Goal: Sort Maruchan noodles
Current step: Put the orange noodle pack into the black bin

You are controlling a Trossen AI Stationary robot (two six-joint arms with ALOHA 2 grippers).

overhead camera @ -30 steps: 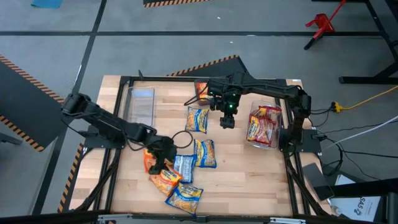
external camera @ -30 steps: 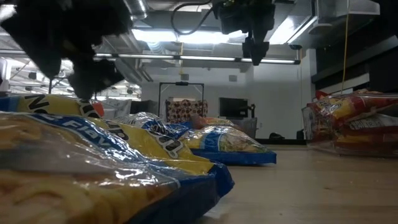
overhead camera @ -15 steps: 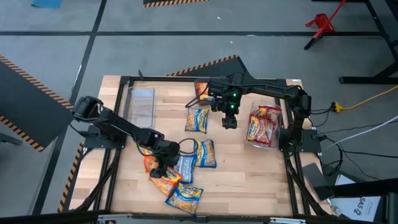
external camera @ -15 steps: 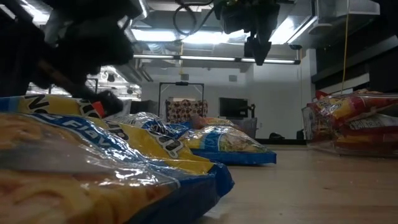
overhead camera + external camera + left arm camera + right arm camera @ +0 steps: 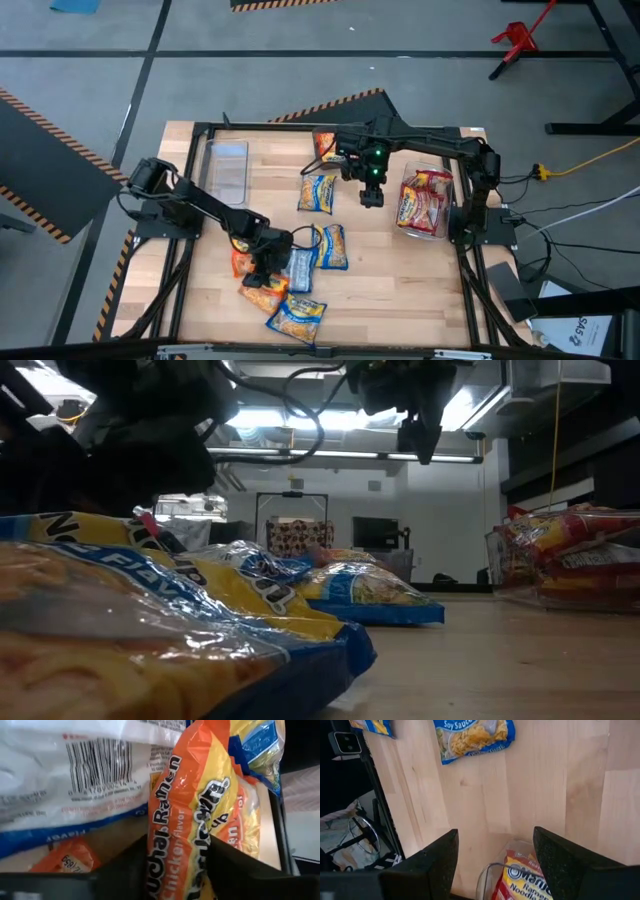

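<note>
Left end effector (image 5: 262, 268): low over the cluster of packets at the near-left of the pale wooden worktop (image 5: 400, 275); in the left wrist view its two dark fingers (image 5: 235, 865) stand on either side of a glossy orange chicken-flavour noodle packet (image 5: 200, 820), apparently pinching it, though actual contact is hard to confirm.
Orange packet from above: an orange edge (image 5: 240, 264) shows just beside the left end effector, partly under the arm.
Blue-and-yellow plastic noodle packets (image 5: 296, 318): several lie around the left end effector, one (image 5: 318, 193) apart near the worktop's middle.
White-backed packet with a barcode (image 5: 70, 770): lies touching the orange packet in the left wrist view.
Right end effector (image 5: 372, 195): raised above the worktop's middle, between the lone blue-and-yellow packet and the right bin, fingers spread with nothing between them.
Clear plastic bin on the right (image 5: 446, 215): holds red-and-yellow noodle packets (image 5: 420, 203).
Clear plastic bin on the left (image 5: 228, 168): stands at the far-left of the worktop.
</note>
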